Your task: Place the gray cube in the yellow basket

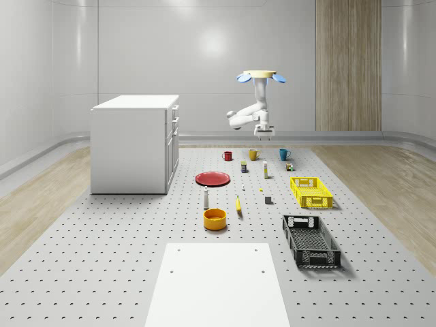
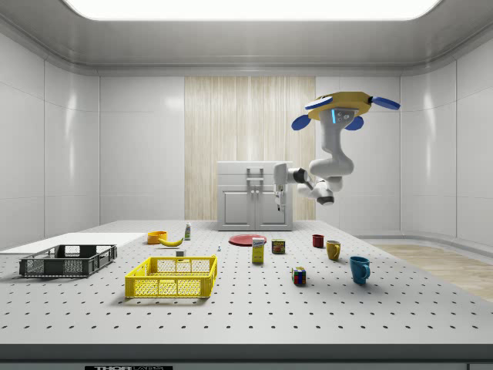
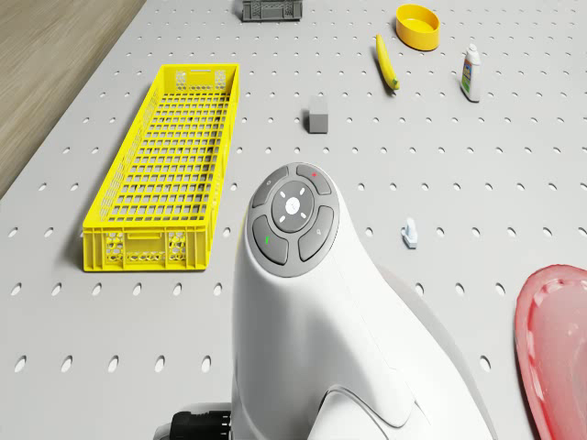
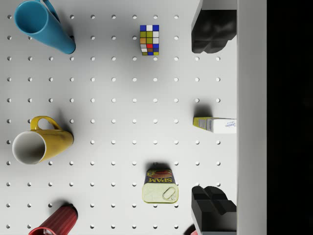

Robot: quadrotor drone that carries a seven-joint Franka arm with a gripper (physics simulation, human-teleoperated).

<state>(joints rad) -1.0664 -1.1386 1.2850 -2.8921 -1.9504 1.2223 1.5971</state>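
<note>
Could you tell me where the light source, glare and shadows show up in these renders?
Side view: a bright ceiling panel lights the room. Whole-scene view: a soft glare spot on the back wall, and the black basket casts a faint shadow. Wrist view: short dark shadows hug the yellow mug and Spam can.

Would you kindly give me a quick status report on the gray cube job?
Drone hovering over the mugs' end of the table, gripper open, empty, high. Gray cube untouched on the table, beside the yellow basket. Nothing between them.

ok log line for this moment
drone: hovering over mugs end | gripper: open, empty, high over table | cube: on table beside basket | step: approach
</note>
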